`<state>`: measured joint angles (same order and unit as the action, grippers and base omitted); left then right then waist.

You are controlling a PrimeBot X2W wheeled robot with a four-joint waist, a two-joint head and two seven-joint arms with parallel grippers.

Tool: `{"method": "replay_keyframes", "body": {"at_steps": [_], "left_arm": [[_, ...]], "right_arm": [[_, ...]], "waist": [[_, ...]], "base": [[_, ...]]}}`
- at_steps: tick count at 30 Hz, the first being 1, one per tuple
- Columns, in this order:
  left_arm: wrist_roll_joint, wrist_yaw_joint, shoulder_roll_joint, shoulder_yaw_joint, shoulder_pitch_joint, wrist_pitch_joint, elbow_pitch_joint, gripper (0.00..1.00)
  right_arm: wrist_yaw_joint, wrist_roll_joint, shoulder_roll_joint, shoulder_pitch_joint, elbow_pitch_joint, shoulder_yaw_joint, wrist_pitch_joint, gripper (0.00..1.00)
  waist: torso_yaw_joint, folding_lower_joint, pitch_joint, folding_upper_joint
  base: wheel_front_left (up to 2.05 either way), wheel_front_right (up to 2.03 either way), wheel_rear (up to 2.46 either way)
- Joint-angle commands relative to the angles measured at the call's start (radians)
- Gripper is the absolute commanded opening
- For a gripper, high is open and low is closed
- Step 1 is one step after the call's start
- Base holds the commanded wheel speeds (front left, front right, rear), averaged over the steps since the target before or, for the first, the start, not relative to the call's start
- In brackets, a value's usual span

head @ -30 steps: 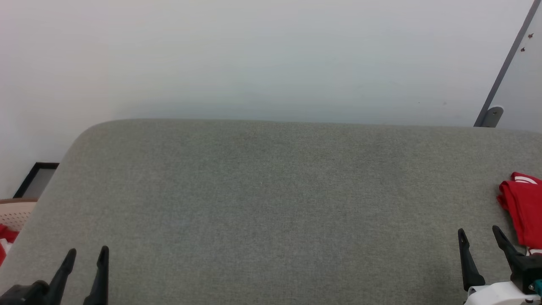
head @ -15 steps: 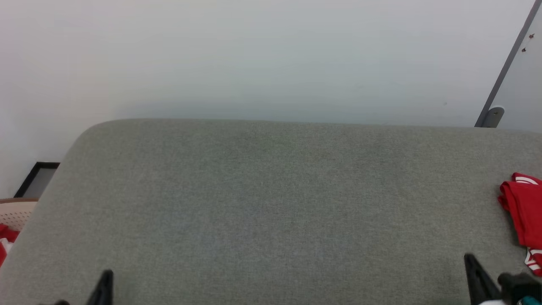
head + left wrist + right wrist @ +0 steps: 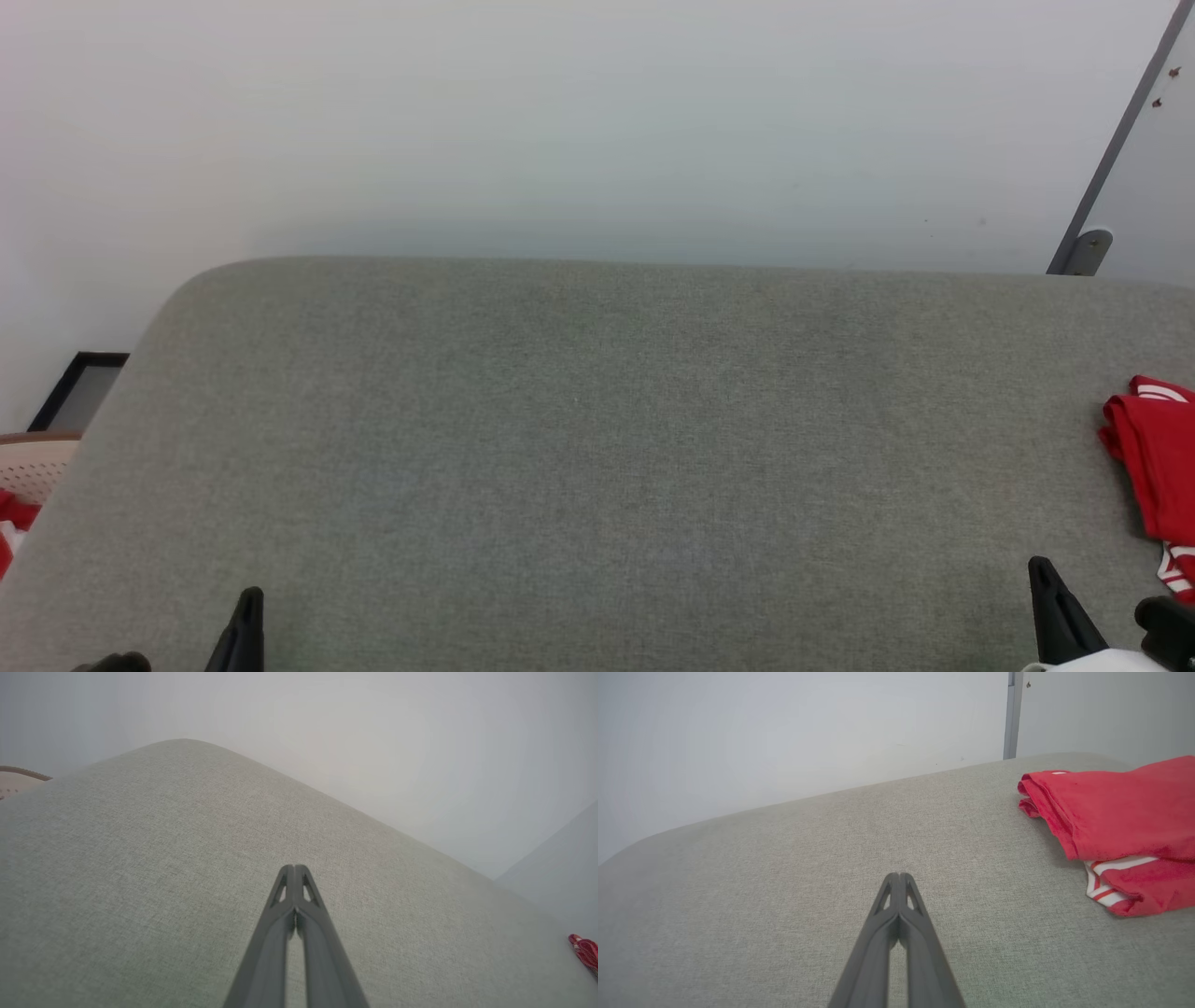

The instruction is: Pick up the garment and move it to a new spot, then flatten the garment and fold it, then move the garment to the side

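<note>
I'm seeing left gripper (image 3: 294, 870) and right gripper (image 3: 899, 877) hovering clenched, empty, over the grey cushion (image 3: 597, 448); folded red jersey (image 3: 1120, 807) is lying at its right edge.

The head camera looks down across the grey cushion (image 3: 597, 448). Both wrist cameras skim low over it, sharing the folded red cloth (image 3: 1111, 807) at frame right.

Grey fabric desk (image 3: 597, 439), the folded red garment (image 3: 1158, 457) at its right edge, near the right pincer (image 3: 1053, 602); left pincer (image 3: 247, 621) tip at lower left. Beyond the left edge, perhaps a pale basket (image 3: 33, 465).
</note>
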<state>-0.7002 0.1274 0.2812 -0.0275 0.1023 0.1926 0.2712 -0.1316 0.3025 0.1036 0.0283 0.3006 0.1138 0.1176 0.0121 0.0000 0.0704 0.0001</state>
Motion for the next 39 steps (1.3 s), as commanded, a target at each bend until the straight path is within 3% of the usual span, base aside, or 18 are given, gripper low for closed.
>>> {"method": "replay_keyframes", "body": {"at_steps": [1, 23, 39], "left_arm": [[-0.038, 0.001, 0.003, -0.011, -0.03, -0.009, -0.016, 0.0], [-0.295, 0.002, -0.065, -0.034, -0.085, -0.096, -0.021, 0.0], [-0.439, 0.002, -0.104, -0.047, -0.116, -0.146, -0.023, 0.0]], "right_arm": [[0.0, 0.053, 0.001, -0.033, -0.02, -0.001, -0.007, 0.0], [0.001, 0.423, -0.015, -0.065, -0.034, -0.002, -0.073, 0.0], [0.001, 0.629, -0.024, -0.084, -0.04, -0.002, -0.11, 0.0]], "waist": [[0.0, 0.0, -0.001, -0.0001], [-0.003, 0.0, -0.016, -0.0001], [-0.004, 0.0, -0.026, -0.0001]], "base": [[0.0, 0.0, 0.0], [0.0, 0.0, 0.0], [0.0, 0.0, 0.0]]}}
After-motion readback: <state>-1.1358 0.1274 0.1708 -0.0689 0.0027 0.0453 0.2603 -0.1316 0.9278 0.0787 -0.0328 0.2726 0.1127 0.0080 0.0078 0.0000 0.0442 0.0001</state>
